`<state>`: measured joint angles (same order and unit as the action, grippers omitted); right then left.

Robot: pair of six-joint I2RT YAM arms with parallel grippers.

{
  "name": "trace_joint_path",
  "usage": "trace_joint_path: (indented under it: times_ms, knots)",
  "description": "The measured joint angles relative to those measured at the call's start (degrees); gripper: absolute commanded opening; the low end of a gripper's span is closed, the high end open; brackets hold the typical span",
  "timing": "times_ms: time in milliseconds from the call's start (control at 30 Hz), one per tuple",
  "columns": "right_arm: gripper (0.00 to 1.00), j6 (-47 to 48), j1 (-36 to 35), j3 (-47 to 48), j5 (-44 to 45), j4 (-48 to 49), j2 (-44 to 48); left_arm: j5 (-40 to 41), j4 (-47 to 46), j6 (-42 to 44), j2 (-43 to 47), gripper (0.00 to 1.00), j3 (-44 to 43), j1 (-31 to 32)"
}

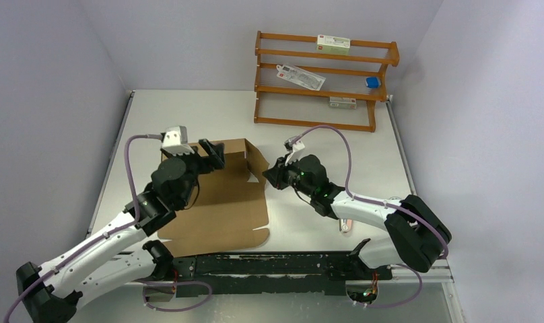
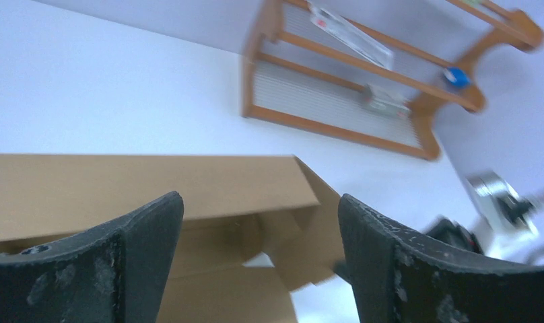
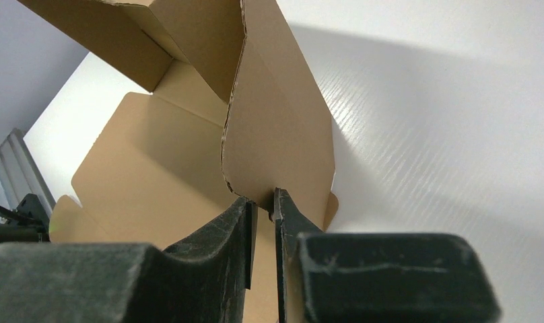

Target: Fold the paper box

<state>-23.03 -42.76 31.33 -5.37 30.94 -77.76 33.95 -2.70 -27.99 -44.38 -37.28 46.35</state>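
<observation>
Judging by the cut edges, the paper box (image 1: 215,208) is light single-wall corrugated: stiff across a panel, hinging only at the creases, likely to spring back if let go. It looks easy to crush at a thin edge, and the matte surface should not slip.

It sits left of centre on the table (image 1: 188,108), base flat, far wall (image 2: 141,185) standing and right side flap (image 3: 276,134) raised.

The right gripper (image 3: 262,200) is nearly closed, pinching that flap's bottom edge. The left gripper (image 2: 259,202) is spread wide at the far wall, holding nothing.

Best hold, as a judgement: mid-panel near a crease, not at a corner tab.

The cardboard carries no print. The carton (image 1: 333,44) on the wooden rack (image 1: 323,81) has a red mark and green band, but its text is too small to read.
</observation>
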Motion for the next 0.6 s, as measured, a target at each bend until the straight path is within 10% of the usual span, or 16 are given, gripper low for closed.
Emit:
trace_joint_path:
  times_ms: [600]
  knots:
    - [0.17,1.33,-0.74,0.5,0.7,-0.24,-0.74,-1.03,16.9,1.57,-8.48,0.96,-9.44,-31.36]
